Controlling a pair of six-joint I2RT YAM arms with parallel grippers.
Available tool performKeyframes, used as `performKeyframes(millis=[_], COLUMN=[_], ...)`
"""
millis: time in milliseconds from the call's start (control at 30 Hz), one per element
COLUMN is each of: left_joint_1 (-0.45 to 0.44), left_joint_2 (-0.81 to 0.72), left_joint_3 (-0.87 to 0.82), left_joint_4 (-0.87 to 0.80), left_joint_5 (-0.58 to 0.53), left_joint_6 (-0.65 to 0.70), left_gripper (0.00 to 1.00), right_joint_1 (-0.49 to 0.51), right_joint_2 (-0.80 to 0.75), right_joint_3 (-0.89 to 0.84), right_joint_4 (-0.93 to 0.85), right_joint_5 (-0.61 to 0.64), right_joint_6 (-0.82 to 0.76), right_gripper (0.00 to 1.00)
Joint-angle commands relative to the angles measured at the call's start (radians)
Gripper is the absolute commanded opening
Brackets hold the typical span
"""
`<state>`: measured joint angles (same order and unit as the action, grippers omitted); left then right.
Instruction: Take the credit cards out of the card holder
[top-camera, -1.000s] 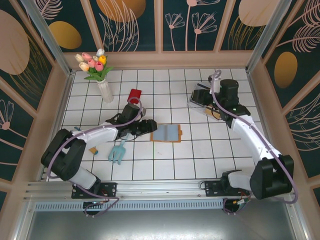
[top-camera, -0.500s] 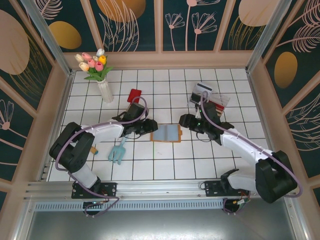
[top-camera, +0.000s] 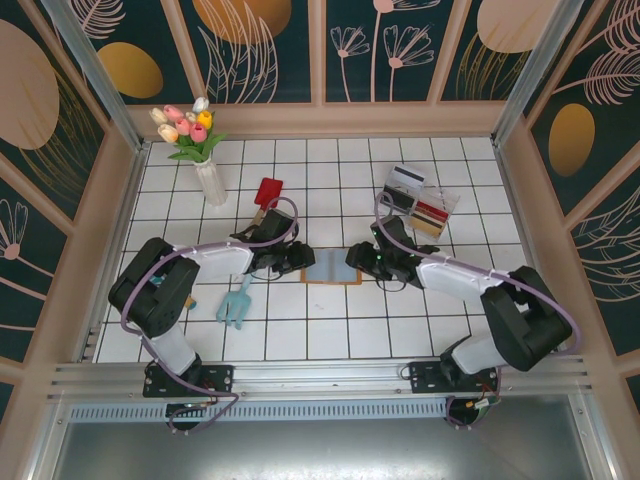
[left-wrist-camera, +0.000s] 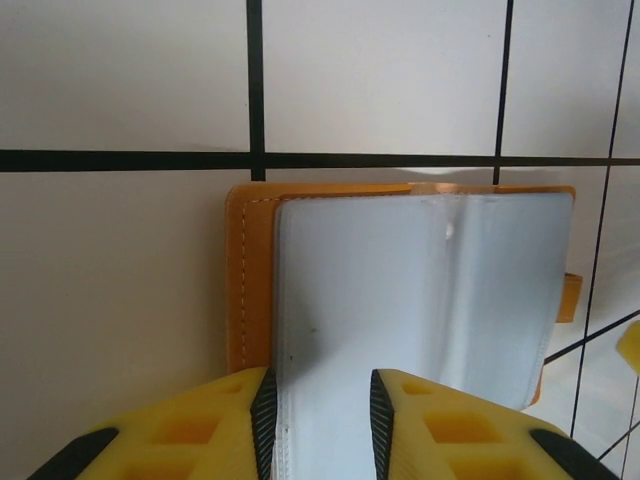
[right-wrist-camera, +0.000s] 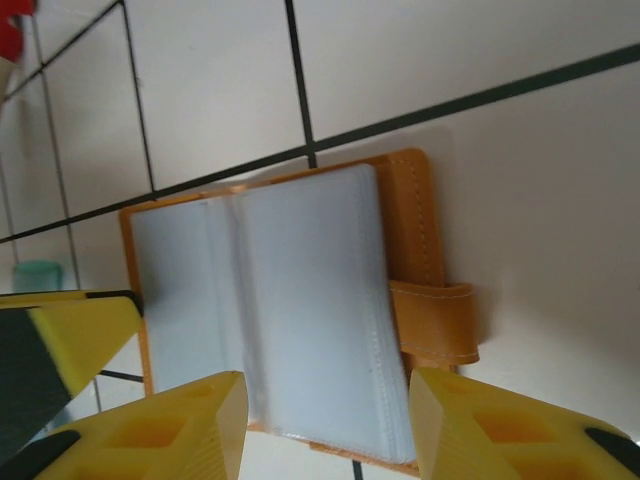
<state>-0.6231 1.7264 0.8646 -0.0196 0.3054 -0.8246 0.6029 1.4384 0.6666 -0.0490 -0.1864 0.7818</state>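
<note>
Nearest, on the left, a small turquoise plastic toy (top-camera: 236, 303) lies unused. Mid-table, the flat orange-brown folding card holder (top-camera: 330, 268) lies open on the white tiled table (top-camera: 330, 330), pale grey-blue inner leaves (left-wrist-camera: 420, 290) facing up. The credit cards are in the clear plastic tray, not inside the holder. Left gripper (left-wrist-camera: 322, 385): jaws narrow, straddling the leaf edge, likely to pin the holder; clamped or not, can't tell. Right gripper (right-wrist-camera: 328, 385): jaws wide, holding nothing, over the holder's edge, likely lining up a pull. Beyond: clear plastic tray (top-camera: 447, 200), red toy spade (top-camera: 268, 190), white vase of tulips (top-camera: 210, 180).
</note>
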Motion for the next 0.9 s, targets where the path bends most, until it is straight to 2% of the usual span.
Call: performKeyframes(millis=[0,167,467,733,867], left_joint_1=[-0.007,-0.007,-0.007,-0.017,-0.017], left_joint_2=[0.019,0.023,0.043,0.068,0.040], left_joint_3=[0.017,0.007,-0.008,0.005,0.022], left_joint_4=[0.000,0.023,0.112,0.128,0.062], left_joint_5=[-0.004,0.010,0.079,0.108,0.051], left_joint_6=[-0.015,-0.023,-0.063,-0.067,-0.027], left_gripper=[0.32,0.30,0.19,0.19,0.22], right_joint_1=[0.015,0.023,0.033,0.044,0.044], right_joint_2=[0.038,0.085,0.161,0.196,0.195], right_joint_3=[0.025,0.018,0.030,0.036,0.039], right_joint_4=[0.025,0.034,0.044,0.055,0.040], right_joint_5=[0.007,0.001,-0.025,-0.032,-0.013], right_joint_6=[0.029,0.033,0.009,0.013,0.010], right_gripper=[0.47,0.44,0.39,0.38,0.38])
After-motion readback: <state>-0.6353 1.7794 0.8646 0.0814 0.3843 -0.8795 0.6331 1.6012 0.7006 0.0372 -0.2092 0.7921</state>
